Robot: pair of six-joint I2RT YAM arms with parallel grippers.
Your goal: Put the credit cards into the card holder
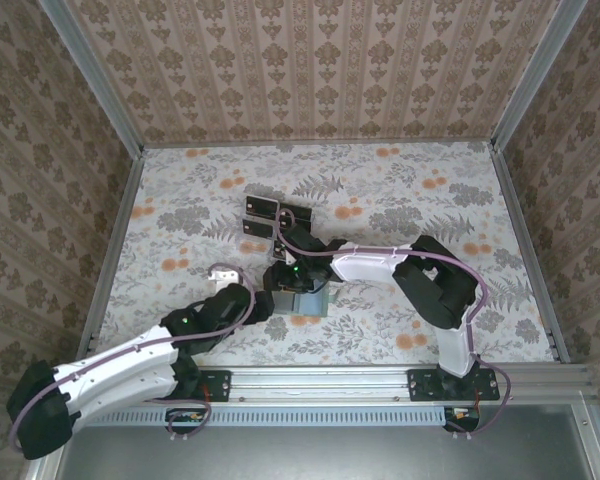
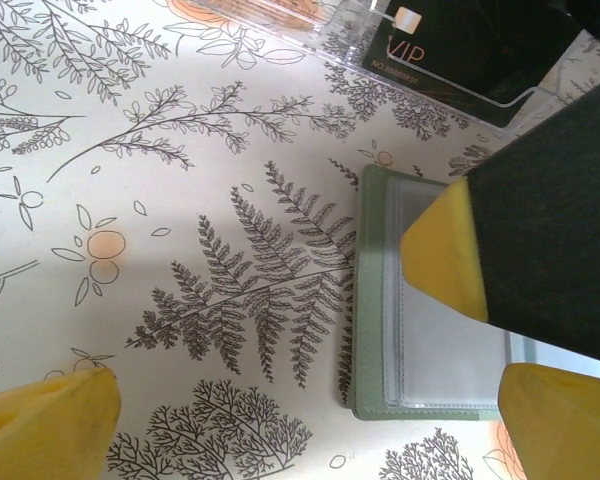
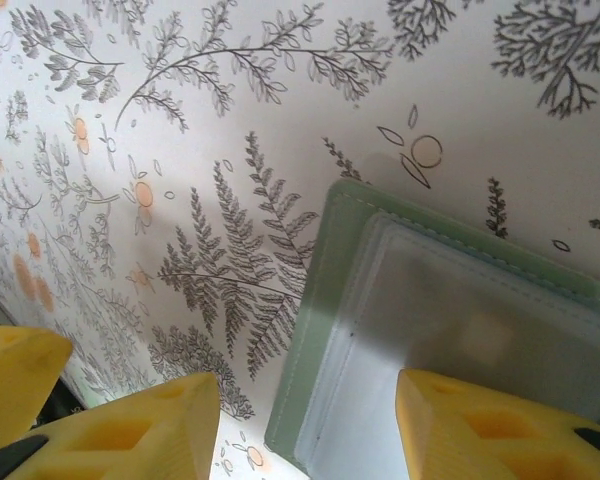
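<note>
Hovering part-open, empty, over the card holder (image 3: 320, 300), the right end effector (image 3: 305, 400) is likely needing a straight lift; left end effector (image 2: 308, 372) gaping.

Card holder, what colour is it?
The card holder is pale grey-green, best seen in the right wrist view.

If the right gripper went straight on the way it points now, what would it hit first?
Most likely the card holder: the right gripper, fingers open, points down at its clear pocket, with nothing visible between. How far above it the fingers stand is unclear.
</note>
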